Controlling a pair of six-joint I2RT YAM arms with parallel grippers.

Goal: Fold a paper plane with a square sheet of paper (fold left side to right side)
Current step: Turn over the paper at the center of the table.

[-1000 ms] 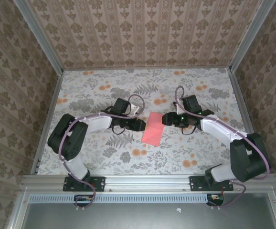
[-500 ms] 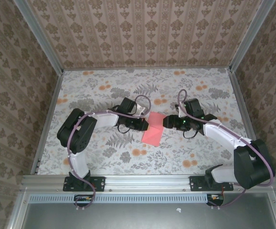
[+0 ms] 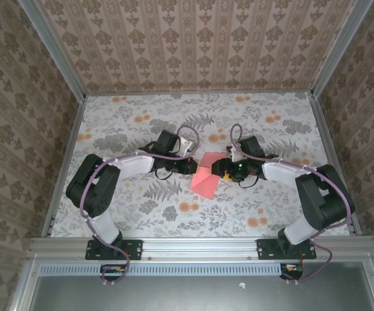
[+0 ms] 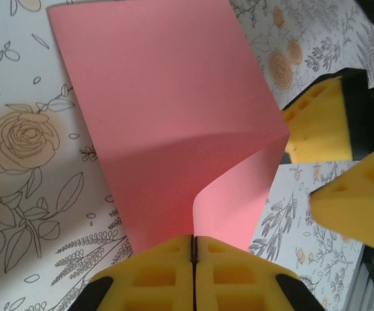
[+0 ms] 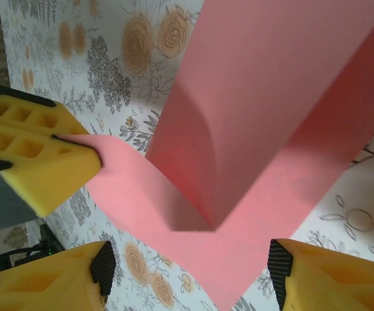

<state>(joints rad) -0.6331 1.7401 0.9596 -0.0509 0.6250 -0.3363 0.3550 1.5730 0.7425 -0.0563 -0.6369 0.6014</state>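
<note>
The salmon-pink square sheet of paper [image 3: 205, 180] lies mid-table between the two arms, with its left part bent up off the tabletop. My left gripper [image 3: 195, 166] is shut on that raised edge. In the left wrist view the yellow jaws [image 4: 194, 241] meet with the sheet [image 4: 167, 116] curling up out of them. My right gripper [image 3: 220, 170] stands open at the sheet's right side. In the right wrist view its fingers [image 5: 51, 278] straddle a corner of the sheet [image 5: 271, 110], clear of it on both sides. The left gripper's fingers [image 5: 35, 159] pinch the edge there.
The flower-print tabletop [image 3: 129, 123] is walled in by patterned panels on three sides. An aluminium rail [image 3: 200, 246] carrying both arm bases runs along the near edge. The two grippers stand close together over the sheet.
My left gripper has shut on the sheet's left edge and raised it. My right gripper has moved left to the sheet's right side and stays open.
</note>
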